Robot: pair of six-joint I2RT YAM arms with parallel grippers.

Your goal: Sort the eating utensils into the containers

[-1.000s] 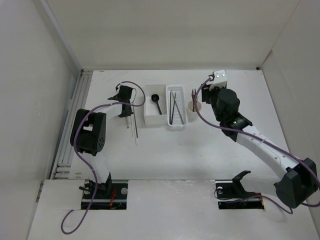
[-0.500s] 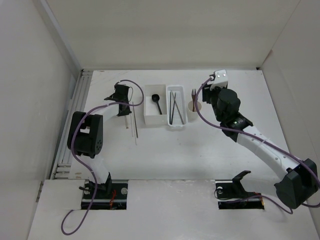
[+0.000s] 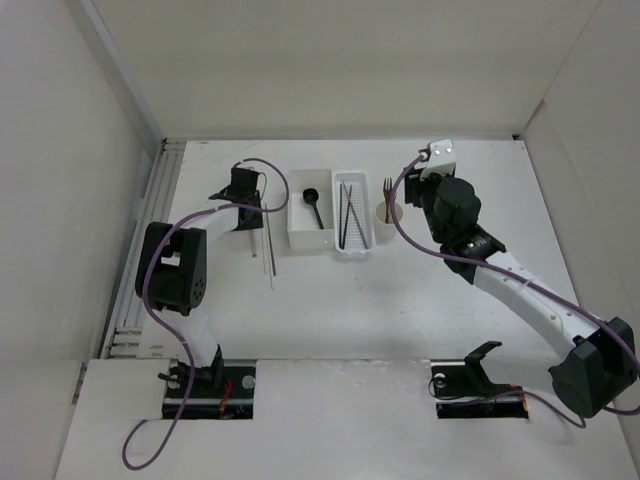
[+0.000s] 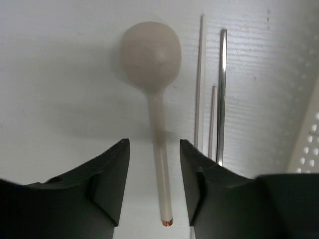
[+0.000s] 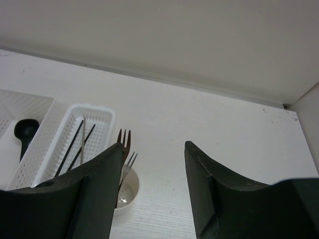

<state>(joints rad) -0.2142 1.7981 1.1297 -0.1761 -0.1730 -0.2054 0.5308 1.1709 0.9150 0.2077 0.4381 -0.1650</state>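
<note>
A beige spoon [image 4: 149, 55] lies on the white table, its handle running back between the fingers of my left gripper [image 4: 154, 144]. The jaws stand open, with a gap on each side of the handle. Thin chopsticks [image 4: 222, 94] lie just right of the spoon, also seen as chopsticks [image 3: 268, 250] from above beside my left gripper [image 3: 243, 190]. The white square box [image 3: 296, 240] holds a black spoon [image 3: 314, 203]. Dark chopsticks lie in the perforated tray [image 3: 353, 252]. Two forks [image 5: 123, 142] stand in the round cup [image 5: 127, 196]. My right gripper [image 5: 153, 147] hangs open and empty just right of the cup.
Tall white walls close in the table on the left, back and right. A slotted rail [image 3: 140, 270] runs along the left edge. Purple cables [image 3: 270, 175] loop over both arms. The box's perforated wall [image 4: 309, 144] is close on the left gripper's right.
My left gripper has shifted a little to the left and away, and its jaws now stand apart around the spoon handle. The right arm has not moved.
</note>
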